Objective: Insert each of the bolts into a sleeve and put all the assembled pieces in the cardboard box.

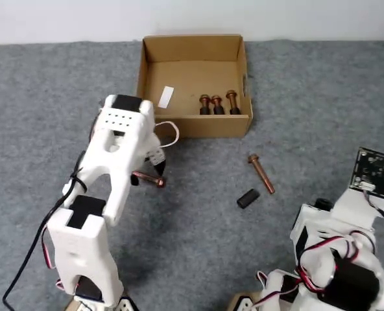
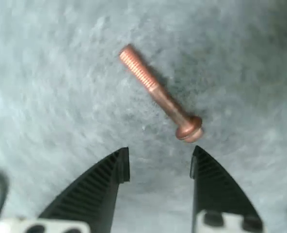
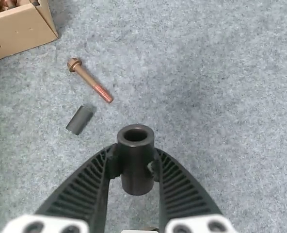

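Observation:
A copper bolt (image 2: 158, 94) lies on the grey carpet just beyond the open fingers (image 2: 109, 177) of my left gripper (image 2: 158, 162). In the high view that bolt (image 1: 149, 179) lies at the tip of the left gripper (image 1: 150, 172), in front of the cardboard box (image 1: 193, 123). My right gripper (image 3: 134, 155) is shut on a black sleeve (image 3: 135, 162), held with its bore showing. A second bolt (image 1: 261, 173) and a loose black sleeve (image 1: 247, 198) lie mid-table; the right wrist view shows this bolt (image 3: 90, 86) and sleeve (image 3: 79, 120) too. Three assembled pieces (image 1: 218, 103) stand in the box.
A white slip (image 1: 166, 96) lies on the box floor. The right arm's wrist and gripper fill the near right corner. The box corner (image 3: 22, 29) appears in the right wrist view. Grey carpet covers the table around the parts.

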